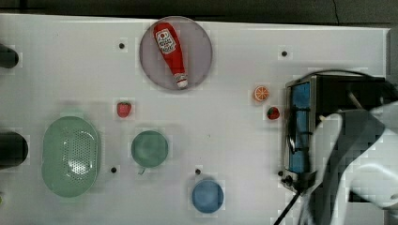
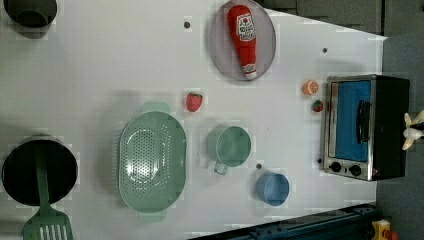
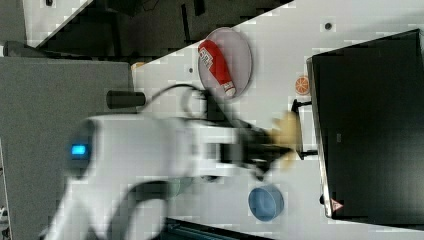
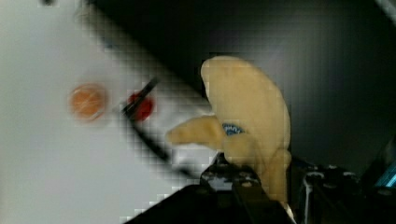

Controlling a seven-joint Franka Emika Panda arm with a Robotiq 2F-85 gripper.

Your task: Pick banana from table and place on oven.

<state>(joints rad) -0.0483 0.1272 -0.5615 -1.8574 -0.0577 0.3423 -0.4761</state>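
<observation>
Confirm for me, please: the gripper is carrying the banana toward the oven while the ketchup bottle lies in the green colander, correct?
Not quite: in the top view the ketchup bottle lies on the grey plate, not in the green colander. The gripper does carry the banana toward the oven.

Arm (image 3: 150,150) reaches across the right view from the right view's left, white links blurred, a blue light on the link near the right view's left. Wrist ends in the dark gripper (image 3: 272,145), extended roughly level toward the right view's right. In the wrist view the gripper (image 4: 261,179) is clamped on the banana (image 4: 247,112), fingers narrowly spaced around its lower end. In the top view the arm (image 1: 356,154) comes in from the top view's lower right corner
</observation>
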